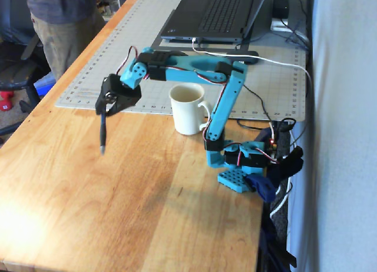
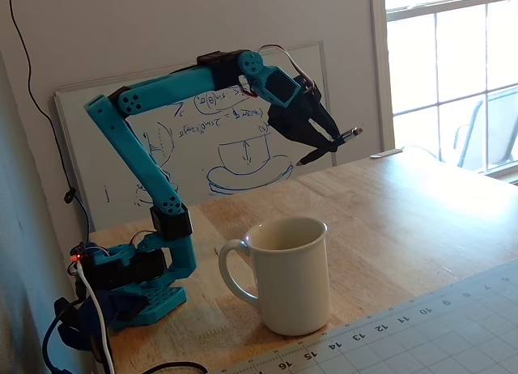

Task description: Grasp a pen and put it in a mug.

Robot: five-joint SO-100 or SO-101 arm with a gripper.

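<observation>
Wooden table (image 1: 118, 189) carries a cutting mat (image 1: 118, 66), a laptop (image 1: 218, 13) and a white mug (image 1: 188, 109) beside the blue arm's base. Raised above the bare wood, the black gripper (image 1: 109, 105) has its fingers clamped on a dark pen (image 1: 103, 133), well apart from the mug.

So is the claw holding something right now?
Claw: closed on the pen, holding it up in the air, away from the mug.
</observation>
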